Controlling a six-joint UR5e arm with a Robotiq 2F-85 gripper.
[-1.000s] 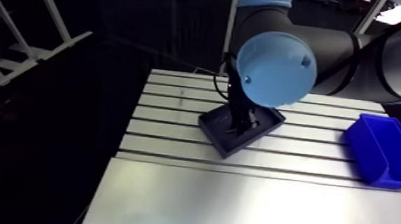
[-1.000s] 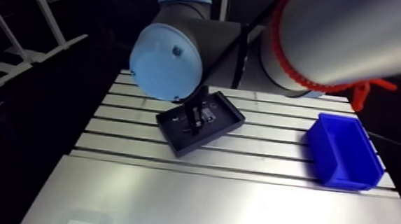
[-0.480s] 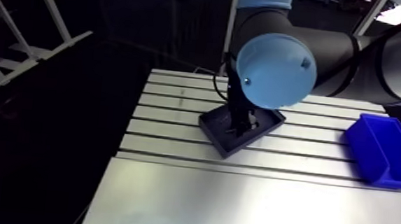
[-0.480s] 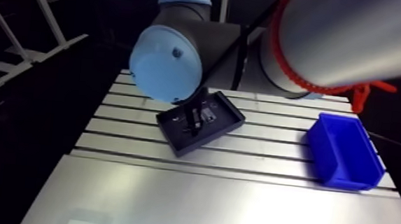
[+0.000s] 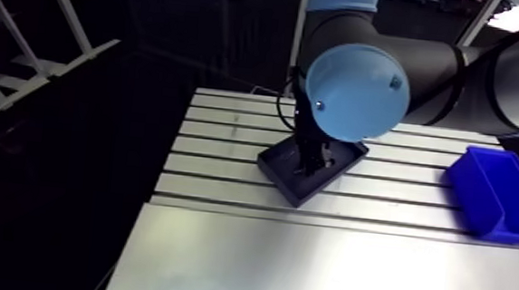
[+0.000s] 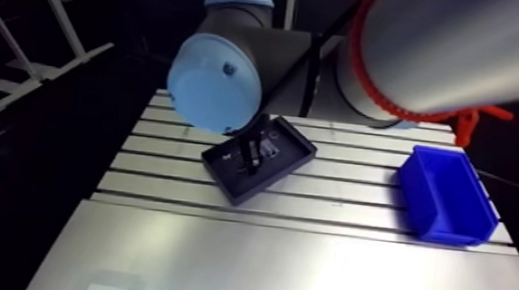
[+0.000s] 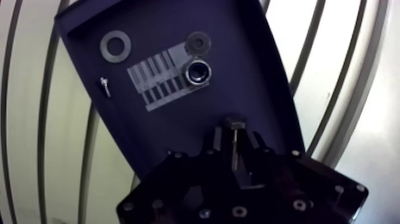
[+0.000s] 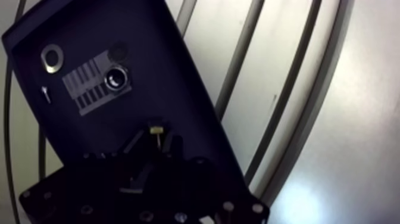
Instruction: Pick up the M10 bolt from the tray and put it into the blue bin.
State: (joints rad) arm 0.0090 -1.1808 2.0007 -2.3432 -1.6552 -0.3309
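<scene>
Gripper is open around the M10 bolt over the dark tray; blue bin sits well apart, right

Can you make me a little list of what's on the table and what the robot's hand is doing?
hand: open around the bolt, just over the tray
tray: dark, on the slotted table; holds a flat washer, a shiny ring and a tiny screw
blue bin: looks empty, apart from the tray, on the same table
job so far: bolt not yet in the blue bin
</scene>
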